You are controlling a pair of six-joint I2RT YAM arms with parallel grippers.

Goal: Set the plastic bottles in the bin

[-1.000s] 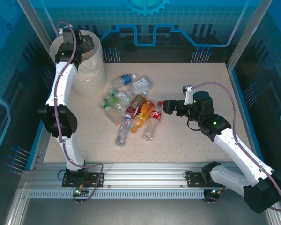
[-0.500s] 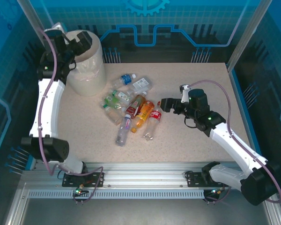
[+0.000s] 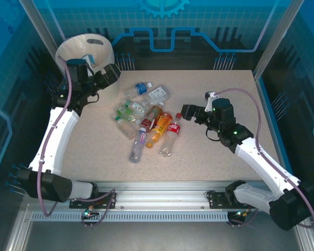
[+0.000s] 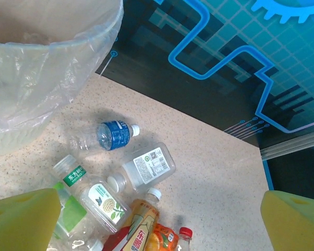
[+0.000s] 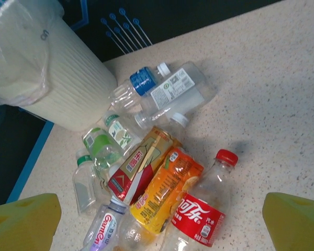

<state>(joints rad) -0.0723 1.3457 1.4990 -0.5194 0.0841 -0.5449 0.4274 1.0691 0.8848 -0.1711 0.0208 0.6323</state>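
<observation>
Your plastic bottles (image 3: 146, 123) lie in one loose heap at the middle of the bench (image 3: 225, 83), several overlapping or leaning on their neighbours. At the heap's far edge a blue-label bottle (image 3: 141, 88) and a clear square bottle (image 3: 158, 94) lie side by side. Green-label ones (image 3: 126, 111) sit on the left. An orange bottle (image 3: 159, 127) is wedged against the red-label cola bottle (image 3: 172, 130) on the right.

The bin (image 3: 68, 49) stands upright at the far left corner, apart from the heap, with its clear liner (image 4: 36, 78) folded over the rim.

Your left pincer (image 3: 110, 75) hangs spread wide and empty just beside the bin's wall, between the bin and the heap. Your right pincer (image 3: 187, 111) is also spread wide and empty, close to the cola bottle's cap end on the right of the heap.
</observation>
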